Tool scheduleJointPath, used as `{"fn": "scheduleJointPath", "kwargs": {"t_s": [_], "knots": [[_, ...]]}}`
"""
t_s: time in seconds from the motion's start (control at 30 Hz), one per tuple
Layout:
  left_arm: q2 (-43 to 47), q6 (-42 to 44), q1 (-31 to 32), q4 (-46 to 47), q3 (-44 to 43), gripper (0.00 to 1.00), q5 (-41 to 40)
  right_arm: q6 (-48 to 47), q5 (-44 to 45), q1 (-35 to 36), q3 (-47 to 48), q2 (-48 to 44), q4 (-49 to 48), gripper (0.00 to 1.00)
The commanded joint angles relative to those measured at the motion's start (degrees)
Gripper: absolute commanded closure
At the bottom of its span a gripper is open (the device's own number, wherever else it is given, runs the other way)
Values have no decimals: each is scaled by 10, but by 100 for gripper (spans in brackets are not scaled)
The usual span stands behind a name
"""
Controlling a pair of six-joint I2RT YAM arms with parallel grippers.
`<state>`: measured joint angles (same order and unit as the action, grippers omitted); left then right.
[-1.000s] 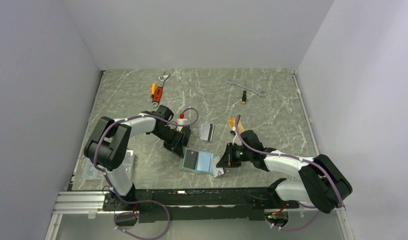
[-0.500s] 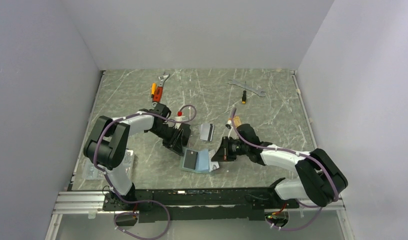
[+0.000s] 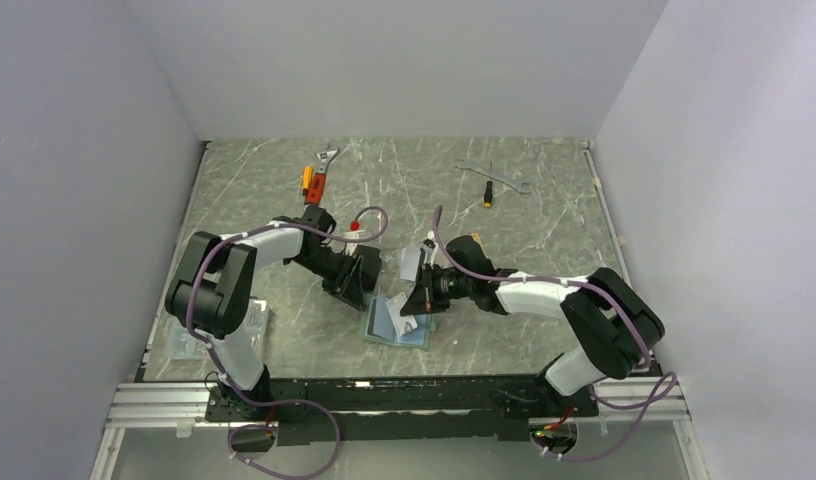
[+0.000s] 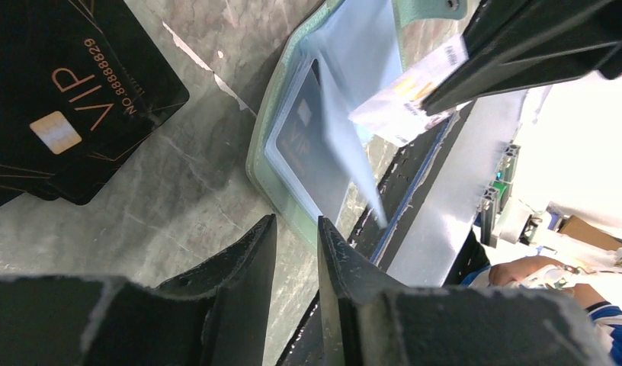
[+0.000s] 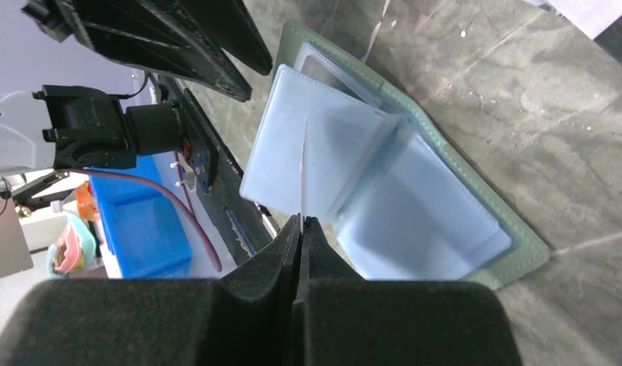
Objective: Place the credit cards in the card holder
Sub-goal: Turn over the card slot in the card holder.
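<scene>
Black cards [image 4: 56, 99] marked VIP in gold lay on the marbled surface [image 4: 193, 183] at the left. Just beside them the left gripper [image 4: 296, 221] hung with its jaws slightly spread, seemingly holding nothing, at the edge of the card holder [image 4: 308, 152]. That sage-green wallet lay open near the surface's front middle, its pale blue sleeves fanned up, a dark card [image 4: 300, 137] behind clear plastic. Over it the right gripper [image 5: 301, 221] had its jaws pinching a pale card [image 4: 407, 95], held edge-on to the sleeves.
</scene>
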<state>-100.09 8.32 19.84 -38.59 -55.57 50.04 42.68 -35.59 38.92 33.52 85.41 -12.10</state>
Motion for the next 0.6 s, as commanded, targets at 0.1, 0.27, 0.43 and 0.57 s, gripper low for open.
{"fn": "scheduleJointPath", "kwargs": {"t_s": [0.1,0.27,0.43,0.57], "knots": [[-5,22,-17,-13,-20,68,55,3,-15,4,22,55,-51,100],[2,16,-17,-1,-15,66,44,3,-21,4,38,90,-63,100],[2,3,10,28,-6,66,-23,9,-30,2,40,113,-81,100],[-17,-10,25,33,-4,68,-58,15,-40,-11,21,96,-94,100]]}}
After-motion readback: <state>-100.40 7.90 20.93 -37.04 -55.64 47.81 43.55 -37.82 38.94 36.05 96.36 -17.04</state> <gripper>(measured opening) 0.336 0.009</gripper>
